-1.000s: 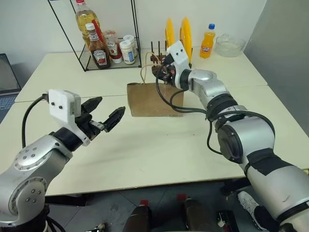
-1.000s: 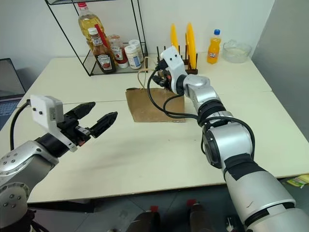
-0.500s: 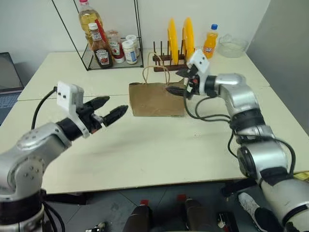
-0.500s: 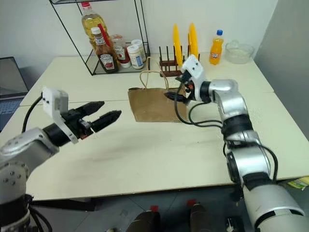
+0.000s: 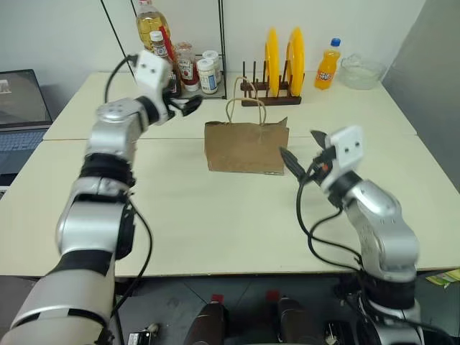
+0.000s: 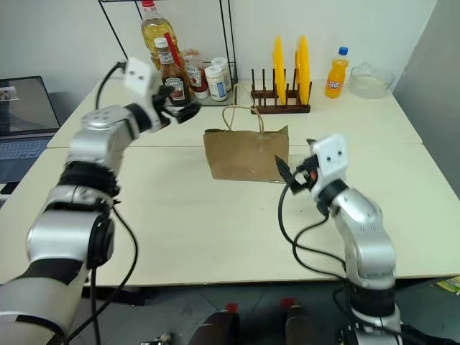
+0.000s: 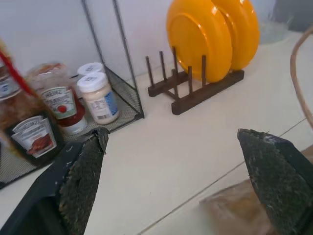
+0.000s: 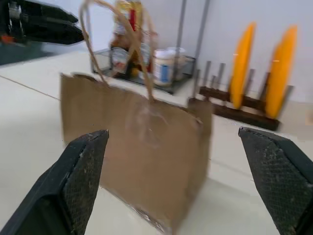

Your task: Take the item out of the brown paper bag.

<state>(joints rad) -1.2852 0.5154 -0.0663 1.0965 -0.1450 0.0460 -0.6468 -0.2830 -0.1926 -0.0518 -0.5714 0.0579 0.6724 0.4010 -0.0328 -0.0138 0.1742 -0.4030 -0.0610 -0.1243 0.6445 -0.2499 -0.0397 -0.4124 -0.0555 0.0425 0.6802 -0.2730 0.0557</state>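
The brown paper bag (image 5: 246, 147) stands upright at mid-table, its cord handles (image 5: 244, 111) looped above the mouth. The item is hidden; the bag's inside cannot be seen. My right gripper (image 5: 305, 149) is open just right of the bag, level with its upper part and apart from it. The right wrist view looks at the bag's side (image 8: 146, 147) between the spread fingers (image 8: 83, 171). My left gripper (image 6: 181, 110) is open and empty, held up beyond the bag's left corner near the wire rack. Its fingers (image 7: 80, 178) frame bare tabletop.
A wire rack (image 5: 183, 68) with sauce bottles and jars stands at the back left. Two yellow plates (image 5: 282, 54) sit in a wooden rack behind the bag. An orange drink bottle (image 5: 328, 66) and a glass bowl (image 5: 361, 72) are at the back right. A laptop (image 5: 21, 108) lies far left.
My right gripper let go at the bag's top, opened, and pulled back to the near right of the bag. My left arm swung forward towards the rack. The camera shifted.
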